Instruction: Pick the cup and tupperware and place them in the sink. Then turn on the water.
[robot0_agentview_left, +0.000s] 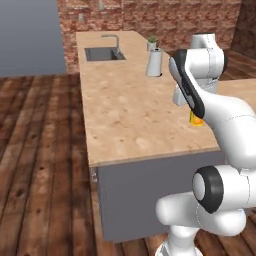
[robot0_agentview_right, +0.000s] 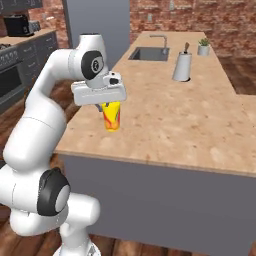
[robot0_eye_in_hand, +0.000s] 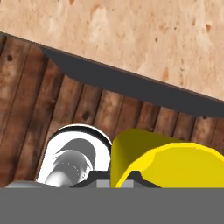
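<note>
Legibly, no brand, label or writing can be made out on any obj. The cup (robot0_agentview_right: 112, 116) is seen in the right base view hanging just under the gripper (robot0_agentview_right: 108, 106), clenched on it at the rim; yellow body w/ red-orange band low down. Its long axis runs approx vertical, mouth up toward the hand, base down, at approx 9 o'clock of the counter (robot0_agentview_right: 165, 120) near the front-left corner; whether the base touches the wood-look top cannot be told. In the left base view only a yellow-orange sliver of the cup (robot0_agentview_left: 197, 120) is shown behind the arm. In the hand view the cup (robot0_eye_in_hand: 166, 162) is seen from above as a yellow rim at approx 5 o'clock, w/ the counter edge and plank floor (robot0_eye_in_hand: 65, 105) beyond. The sink (robot0_agentview_right: 149, 54) is set far back at approx 12 o'clock, faucet (robot0_agentview_right: 161, 42) beside it. A paper-towel roll (robot0_agentview_right: 182, 67) and small potted plant (robot0_agentview_right: 203, 47) are stood toward 1 o'clock.
</note>
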